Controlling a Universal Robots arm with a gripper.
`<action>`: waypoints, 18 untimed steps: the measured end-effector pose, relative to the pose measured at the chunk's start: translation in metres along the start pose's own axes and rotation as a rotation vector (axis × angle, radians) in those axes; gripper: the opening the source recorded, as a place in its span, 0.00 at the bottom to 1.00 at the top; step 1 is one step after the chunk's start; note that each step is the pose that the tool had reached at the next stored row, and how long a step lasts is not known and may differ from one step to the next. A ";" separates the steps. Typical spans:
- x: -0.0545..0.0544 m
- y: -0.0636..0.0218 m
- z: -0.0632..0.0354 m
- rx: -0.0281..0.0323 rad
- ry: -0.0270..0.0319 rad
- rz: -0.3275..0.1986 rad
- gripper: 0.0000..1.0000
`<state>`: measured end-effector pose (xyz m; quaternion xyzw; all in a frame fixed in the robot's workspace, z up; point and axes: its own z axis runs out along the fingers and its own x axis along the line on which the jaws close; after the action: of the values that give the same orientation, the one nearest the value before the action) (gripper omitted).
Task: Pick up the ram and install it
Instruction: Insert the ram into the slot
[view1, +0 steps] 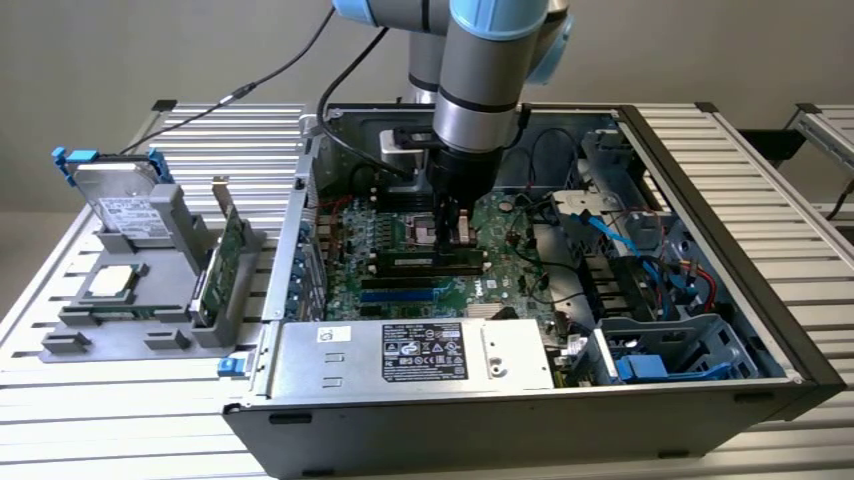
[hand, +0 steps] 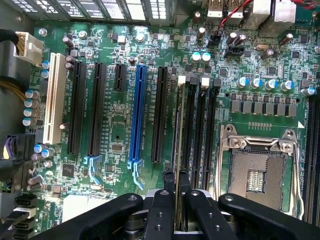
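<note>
Wrist view: ram (hand: 178, 125) edge-on in the tool (hand: 177, 176), over the motherboard (hand: 119, 127).

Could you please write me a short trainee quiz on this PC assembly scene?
1. True or false: the tool is shut on the ram.
2. The CPU socket is: A) open and empty; B) covered by a cooler; C) hidden by cables.
3. Fill in: in the exterior view, the hard drive stands outside the case, at the view's ____.
Key: 1 true; 2 A; 3 left.
</note>
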<state>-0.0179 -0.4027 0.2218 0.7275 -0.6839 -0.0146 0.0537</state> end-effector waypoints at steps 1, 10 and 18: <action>0.000 0.0000 0.0000 0.0000 0.0001 0.000 0.14; 0.000 -0.0001 0.0003 0.0001 -0.0002 0.000 0.14; -0.001 -0.0001 0.0004 -0.0001 0.0001 0.000 0.14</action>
<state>-0.0179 -0.4014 0.2213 0.7275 -0.6839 -0.0146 0.0538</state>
